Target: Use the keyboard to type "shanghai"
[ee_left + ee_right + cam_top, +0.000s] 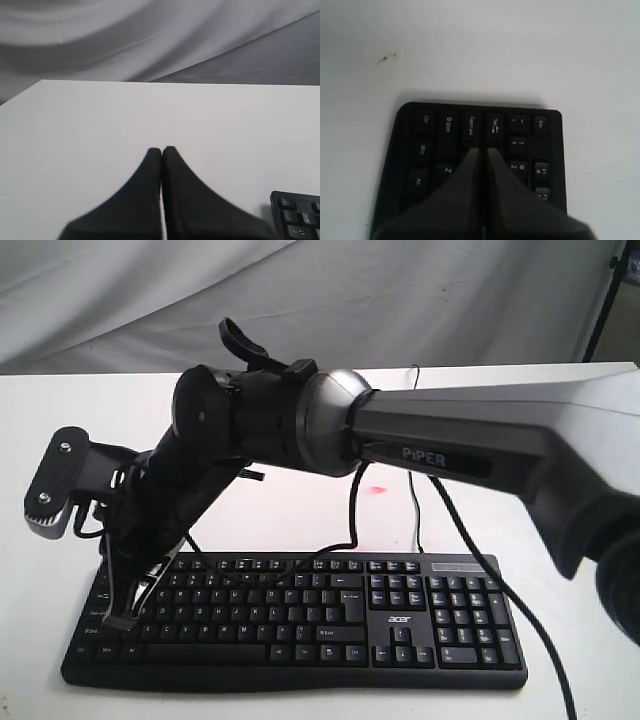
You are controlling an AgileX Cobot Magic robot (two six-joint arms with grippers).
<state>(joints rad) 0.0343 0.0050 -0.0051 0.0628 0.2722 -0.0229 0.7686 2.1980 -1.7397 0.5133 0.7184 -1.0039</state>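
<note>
The black keyboard (300, 625) lies along the front of the white table, with its number pad and "acer" logo toward the right. My right arm reaches across from the right, and the right gripper (122, 620) points down at the keyboard's left end. In the right wrist view the right gripper (482, 149) is shut with nothing held. Its tips sit low over the keys of the keyboard (435, 135) just inward of Caps Lock and Tab; whether they touch a key cannot be told. The left gripper (161, 148) is shut and empty over bare table, with one corner of the keyboard (297, 220) beside it.
The keyboard's thin black cable (415, 510) runs back across the table (560, 540). A thicker arm cable (540, 640) drapes over the keyboard's right end. A pink mark (377, 489) lies behind the keyboard, and grey cloth (400, 300) hangs behind the table.
</note>
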